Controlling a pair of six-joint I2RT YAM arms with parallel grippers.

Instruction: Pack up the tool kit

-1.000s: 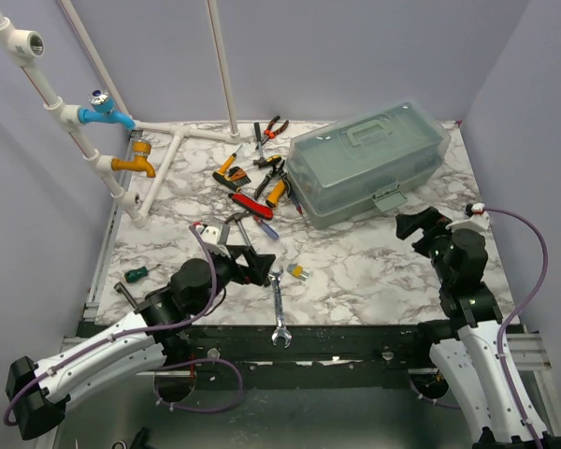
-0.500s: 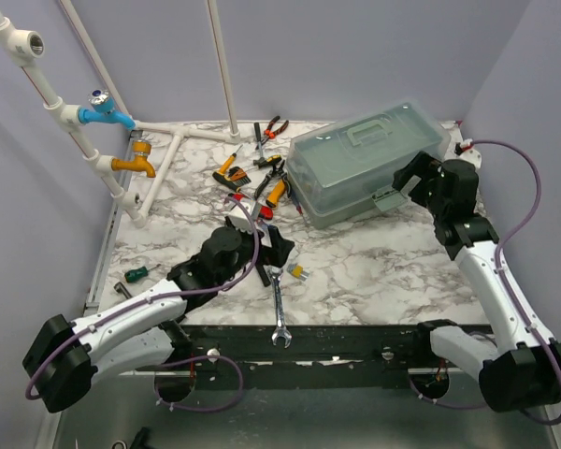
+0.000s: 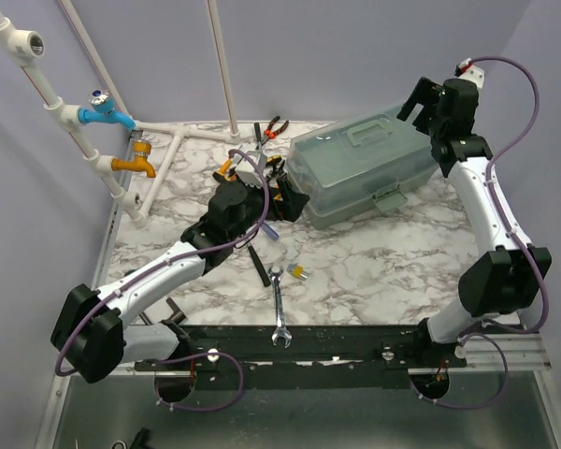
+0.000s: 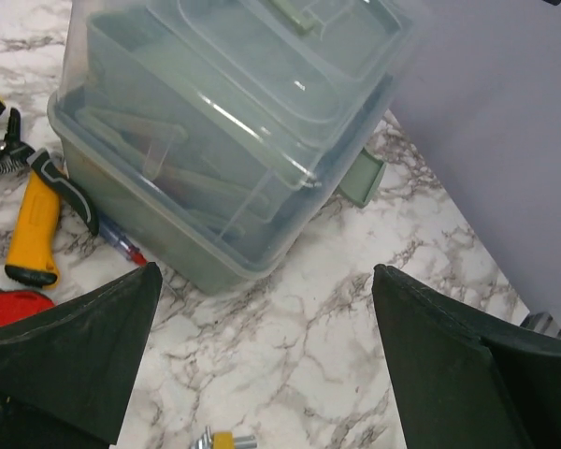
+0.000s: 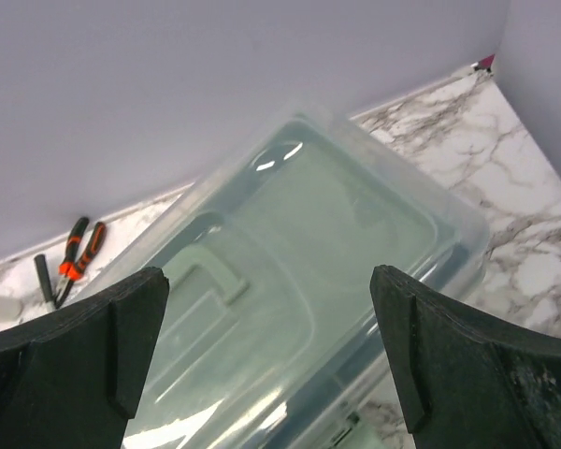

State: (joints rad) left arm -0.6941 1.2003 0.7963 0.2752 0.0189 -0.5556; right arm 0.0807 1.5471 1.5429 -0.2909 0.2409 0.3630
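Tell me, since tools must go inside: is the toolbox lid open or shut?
Shut: the lid lies flat on the toolbox in every view. Latch fastened or not: cannot tell.

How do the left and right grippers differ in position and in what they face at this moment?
The left gripper is well above the table, at the toolbox's left end beside the loose hand tools. The right gripper hangs higher, over the toolbox's far right corner. The left gripper faces the box's side wall and latch; the right gripper looks down on the closed lid and handle. Both are open and hold nothing.
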